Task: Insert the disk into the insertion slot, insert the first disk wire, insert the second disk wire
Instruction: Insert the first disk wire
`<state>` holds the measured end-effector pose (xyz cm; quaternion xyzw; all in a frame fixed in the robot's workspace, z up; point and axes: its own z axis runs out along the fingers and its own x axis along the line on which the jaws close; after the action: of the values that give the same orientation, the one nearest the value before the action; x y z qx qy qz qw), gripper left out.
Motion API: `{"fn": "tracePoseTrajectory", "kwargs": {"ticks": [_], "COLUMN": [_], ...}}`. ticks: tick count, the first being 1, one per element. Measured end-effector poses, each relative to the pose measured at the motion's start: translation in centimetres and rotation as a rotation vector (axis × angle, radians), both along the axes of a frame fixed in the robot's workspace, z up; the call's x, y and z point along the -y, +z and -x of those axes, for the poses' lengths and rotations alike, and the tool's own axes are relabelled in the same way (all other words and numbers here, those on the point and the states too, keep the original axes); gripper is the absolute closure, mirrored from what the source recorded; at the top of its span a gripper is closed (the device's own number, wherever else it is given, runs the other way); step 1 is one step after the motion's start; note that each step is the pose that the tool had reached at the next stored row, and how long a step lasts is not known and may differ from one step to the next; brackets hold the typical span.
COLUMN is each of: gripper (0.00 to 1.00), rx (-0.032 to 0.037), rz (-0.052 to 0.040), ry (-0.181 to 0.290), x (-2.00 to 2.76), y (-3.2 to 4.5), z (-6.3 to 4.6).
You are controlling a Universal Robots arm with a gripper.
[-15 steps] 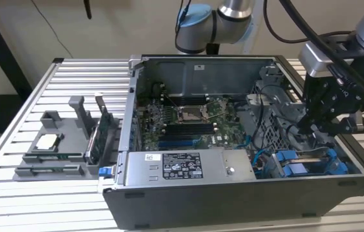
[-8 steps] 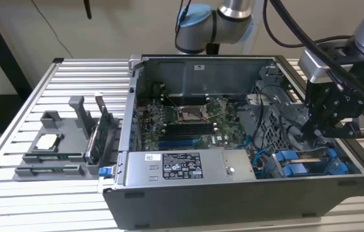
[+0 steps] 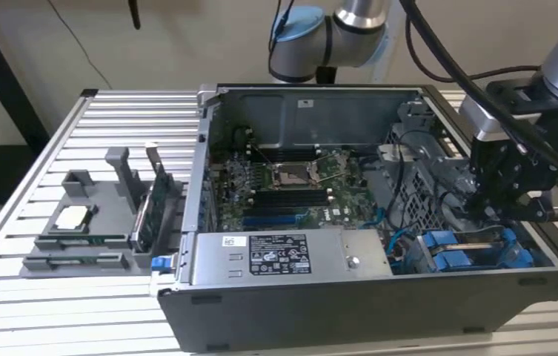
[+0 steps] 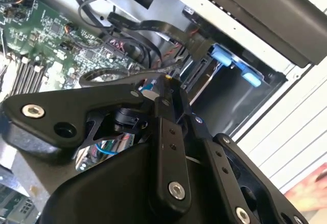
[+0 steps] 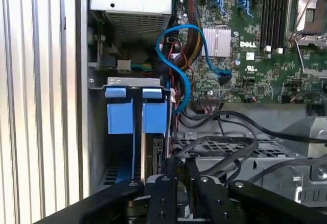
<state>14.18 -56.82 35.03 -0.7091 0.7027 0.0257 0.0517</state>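
The gripper [image 5: 181, 167] hangs low inside the open case [image 3: 358, 315], just beside the slot [image 5: 118, 157] on the side toward the board [image 5: 255, 55]. It is almost closed, but whether it is clamped on something, I cannot tell from these views. The slot stands in the corner of the case, with two blue tabs [image 5: 138, 113] at its mouth. A thin brown-grey edge, which I take for the disk [image 5: 157, 157], stands upright inside the slot, between the two blue tabs; so the disk seems to be already in its place, but how deep it sits is hidden. A blue cable [image 5: 176, 60] makes a loop just beside the slot and runs to the board. Several black wires [image 5: 225, 132] lie across the metal cage near the slot, close under the gripper. The grey box [image 3: 279, 256] is on the far side of the slot from the gripper. In my judgement the main danger is the crowding. The wires are loose and very near, so the gripper can catch one and pull it, or drag the blue cable out of the board. If a plug meets the disk a little tilted, it can jam or bend the contacts. If the disk is not fully seated, pushing a plug can move it in the slot.
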Motion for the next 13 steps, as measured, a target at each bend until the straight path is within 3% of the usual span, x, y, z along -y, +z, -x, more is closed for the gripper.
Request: {"fn": "tracePoseTrajectory", "kwargs": {"ticks": [8, 13], "gripper": [0.81, 0.81], "rx": [0.0064, 0.0070], "rz": [0.0074, 0.0181], "ry": [0.000, -0.005], "x": [0.08, 0.26], "y": [-0.71, -0.80], "z": [-0.94, -0.96]}}
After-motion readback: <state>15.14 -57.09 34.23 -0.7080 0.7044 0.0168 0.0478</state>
